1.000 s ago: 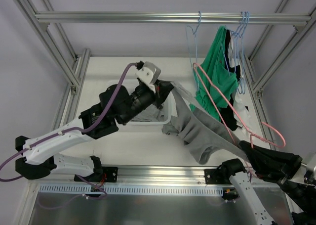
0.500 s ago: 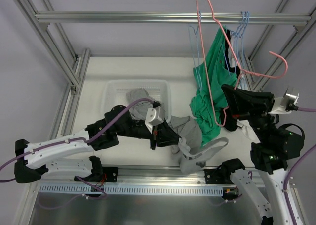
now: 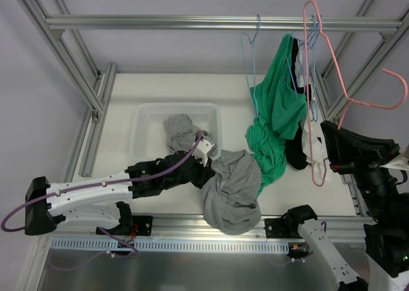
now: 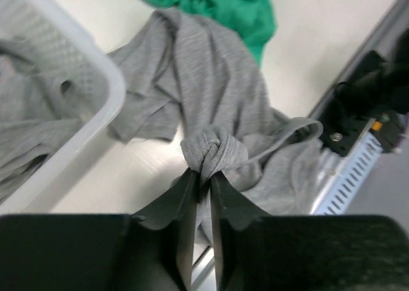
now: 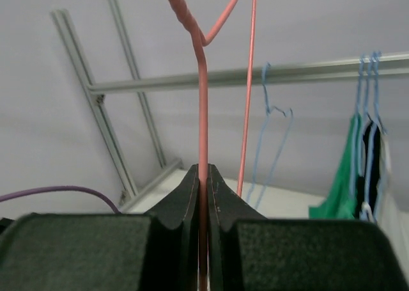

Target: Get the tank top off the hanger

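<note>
The grey tank top (image 3: 233, 188) lies in a heap on the table (image 3: 160, 86), clear of the pink hanger (image 5: 202, 112), so the separation itself looks done. The risks now lie in what follows.

The heap's near end hangs over the table's front edge by the arm mounts. A tug toward the robot, or a careless let-go, could likely send the cloth sliding off. The left pincer (image 4: 202, 173) is clenched on a bunched fold of the top. The knotted fabric could cling to the fingertips when the jaws part and be dragged along with the arm.

The right pincer (image 5: 203, 169) grips the hanger's thin wire and holds the frame raised at the right side of the workspace. So slim a wire may twist or slip between the jaws. The hanger's lower loop hangs close to the green garment (image 3: 275, 112) and the blue hangers (image 3: 252, 54) on the rail (image 3: 192, 22), where it could snag.

In the overhead view the tank top spreads from the left pincer toward the table's front edge, with the pinched fold at its basket-side corner. It sits just beside the white basket (image 3: 144, 112), not in it, and touches the green garment's hem. It lies well apart from the right pincer and from the hanger.
</note>
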`<state>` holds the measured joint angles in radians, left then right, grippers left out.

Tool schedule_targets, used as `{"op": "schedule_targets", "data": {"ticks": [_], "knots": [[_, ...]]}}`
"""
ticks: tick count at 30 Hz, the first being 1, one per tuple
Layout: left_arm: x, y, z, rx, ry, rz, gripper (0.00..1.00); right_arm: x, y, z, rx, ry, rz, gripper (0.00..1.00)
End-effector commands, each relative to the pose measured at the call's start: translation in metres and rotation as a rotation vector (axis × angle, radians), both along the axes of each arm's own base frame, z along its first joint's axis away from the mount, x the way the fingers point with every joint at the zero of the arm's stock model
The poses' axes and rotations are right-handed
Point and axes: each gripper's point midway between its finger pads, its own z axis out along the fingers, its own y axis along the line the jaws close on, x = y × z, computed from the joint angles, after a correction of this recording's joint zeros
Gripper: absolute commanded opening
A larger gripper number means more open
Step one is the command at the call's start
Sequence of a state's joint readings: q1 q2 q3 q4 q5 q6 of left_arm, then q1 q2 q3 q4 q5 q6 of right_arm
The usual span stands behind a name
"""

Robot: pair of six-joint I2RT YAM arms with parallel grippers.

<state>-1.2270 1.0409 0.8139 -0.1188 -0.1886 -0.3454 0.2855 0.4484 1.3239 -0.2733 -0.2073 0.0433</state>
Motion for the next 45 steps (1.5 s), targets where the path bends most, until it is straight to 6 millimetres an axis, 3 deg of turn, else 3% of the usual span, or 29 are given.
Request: {"op": "schedule_targets", "data": {"ticks": [1,2,4,8,9,11,13,15,18,21,22,23,25,26,32,34,38,39,40,45], "knots": [[0.021,0.017,-0.017,0.079,0.013,0.172,0.16,0.035,-0.015,-0.091,-0.182,0.364,-0.14,0.0],[0.023,0.02,-0.018,0.092,0.015,0.188,0.21,0.043,-0.012,-0.098,-0.207,0.396,-0.139,0.0],[0.025,0.027,-0.016,0.119,0.015,0.216,0.72,0.049,-0.009,-0.108,-0.234,0.451,-0.132,0.0],[0.035,0.053,-0.002,0.17,-0.013,0.308,0.99,0.071,-0.014,-0.115,-0.24,0.517,-0.188,0.01],[0.039,0.063,0.013,0.154,-0.037,0.347,0.99,0.076,-0.015,-0.112,-0.238,0.516,-0.202,0.0],[0.039,0.083,0.016,0.198,-0.05,0.377,0.99,0.085,-0.011,-0.111,-0.253,0.528,-0.197,0.0],[0.04,0.1,0.034,0.187,-0.082,0.401,0.99,0.105,-0.008,-0.109,-0.279,0.555,-0.207,0.0],[0.035,0.119,0.044,0.197,-0.093,0.403,0.99,0.129,-0.004,-0.114,-0.304,0.597,-0.223,0.0],[0.03,0.143,0.049,0.22,-0.115,0.405,0.99,0.149,0.002,-0.101,-0.302,0.593,-0.224,0.0],[0.023,0.159,0.045,0.218,-0.103,0.418,0.99,0.176,0.01,-0.09,-0.303,0.602,-0.221,0.0],[0.02,0.159,0.044,0.216,-0.09,0.404,0.99,0.194,0.015,-0.096,-0.317,0.635,-0.221,0.0],[0.015,0.158,0.042,0.215,-0.07,0.377,0.99,0.199,0.018,-0.082,-0.31,0.608,-0.218,0.0],[0.009,0.167,0.034,0.241,-0.049,0.375,0.99,0.222,0.025,-0.086,-0.321,0.638,-0.213,0.0],[0.008,0.171,0.032,0.247,-0.047,0.386,0.99,0.227,0.027,-0.075,-0.307,0.62,-0.215,0.0],[0.006,0.187,0.018,0.233,-0.043,0.428,0.99,0.277,0.043,-0.089,-0.294,0.683,-0.207,0.0],[0.006,0.189,0.021,0.221,-0.045,0.432,0.99,0.283,0.05,-0.09,-0.277,0.695,-0.181,0.0],[0.005,0.192,0.021,0.204,-0.048,0.436,0.99,0.287,0.061,-0.112,-0.275,0.736,-0.157,0.0],[0.005,0.192,0.021,0.201,-0.046,0.436,0.99,0.284,0.063,-0.112,-0.267,0.731,-0.156,0.0],[0.004,0.191,0.021,0.197,-0.044,0.434,0.99,0.284,0.065,-0.128,-0.276,0.76,-0.154,0.0],[0.004,0.19,0.021,0.199,-0.039,0.432,0.99,0.279,0.067,-0.141,-0.277,0.765,-0.142,0.0]]}}
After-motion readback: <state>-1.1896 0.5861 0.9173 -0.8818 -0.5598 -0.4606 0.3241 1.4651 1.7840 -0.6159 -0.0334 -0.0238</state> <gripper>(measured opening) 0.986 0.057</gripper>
